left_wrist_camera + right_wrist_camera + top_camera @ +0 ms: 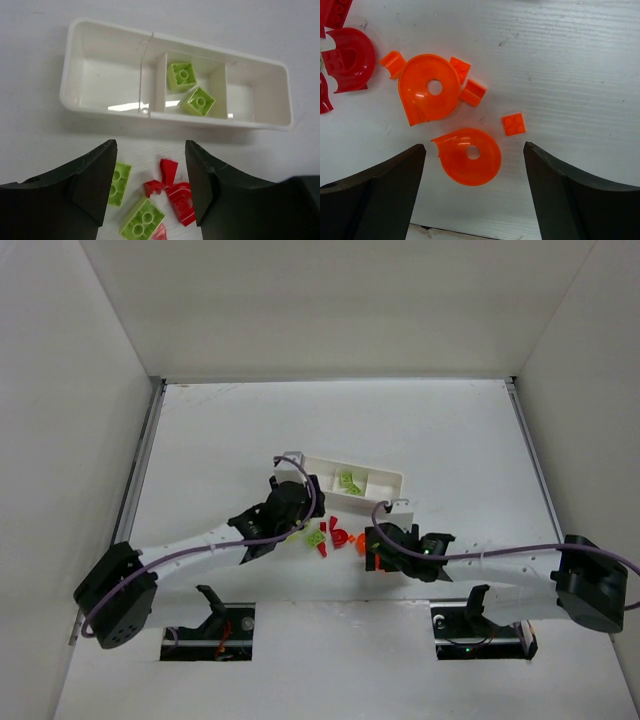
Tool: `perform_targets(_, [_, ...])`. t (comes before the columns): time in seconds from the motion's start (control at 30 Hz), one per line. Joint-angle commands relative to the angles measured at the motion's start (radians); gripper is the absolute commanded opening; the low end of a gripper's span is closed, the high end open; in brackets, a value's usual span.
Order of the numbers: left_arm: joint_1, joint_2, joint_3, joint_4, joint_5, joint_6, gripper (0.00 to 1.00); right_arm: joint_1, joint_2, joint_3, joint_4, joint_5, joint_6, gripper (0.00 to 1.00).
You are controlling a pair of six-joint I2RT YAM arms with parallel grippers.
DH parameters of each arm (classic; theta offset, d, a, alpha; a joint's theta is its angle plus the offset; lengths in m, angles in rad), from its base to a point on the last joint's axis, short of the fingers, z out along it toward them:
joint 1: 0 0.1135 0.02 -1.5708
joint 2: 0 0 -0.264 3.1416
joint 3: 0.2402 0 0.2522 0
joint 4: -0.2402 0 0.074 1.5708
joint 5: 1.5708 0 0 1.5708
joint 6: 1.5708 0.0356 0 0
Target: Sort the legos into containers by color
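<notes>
The long white tray [107, 30] lies ahead in the left wrist view, with three containers side by side. Its middle one holds two lime green legos [181, 75] [198, 101]; the outer two show nothing inside. My left gripper [151, 147] hangs open above loose legos on the table: two lime bricks [119, 183] [141, 219] and red pieces [182, 200]. My right gripper [473, 147] is wide open over an orange round piece [470, 162]. A larger orange round piece [427, 92] and a small orange plate [513, 124] lie beyond it. Neither gripper holds anything.
From above, the tray [385, 478] sits mid-table with the loose pile [338, 535] just in front of it, between the two grippers [300, 523] [378, 545]. Red pieces [347, 57] lie left of the orange ones. White walls enclose the table on three sides.
</notes>
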Motion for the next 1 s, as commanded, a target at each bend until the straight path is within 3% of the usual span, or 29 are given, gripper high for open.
perform_targets(0.0, [-0.024, -0.112, -0.083, -0.075, -0.056, -0.042, 0.55, 0.008, 0.028, 0.041, 0.006, -0.023, 0.011, 0.82])
perform_targets(0.17, [-0.071, -0.238, -0.157, -0.216, -0.101, -0.091, 0.58, 0.011, 0.076, 0.050, 0.036, -0.039, 0.002, 0.68])
perform_targets(0.37, [-0.136, -0.322, -0.202, -0.315, -0.109, -0.150, 0.59, 0.012, 0.068, 0.066, 0.015, -0.007, -0.004, 0.36])
perform_targets(0.6, [-0.196, -0.335, -0.217, -0.348, -0.139, -0.190, 0.59, 0.025, -0.077, 0.122, -0.067, 0.002, -0.052, 0.34])
perform_targets(0.77, [-0.222, -0.300, -0.194, -0.335, -0.141, -0.207, 0.57, -0.164, -0.093, 0.194, 0.053, 0.016, -0.228, 0.34])
perform_targets(0.97, [-0.285, -0.244, -0.186, -0.325, -0.188, -0.250, 0.55, -0.383, 0.043, 0.299, 0.265, -0.033, -0.381, 0.35])
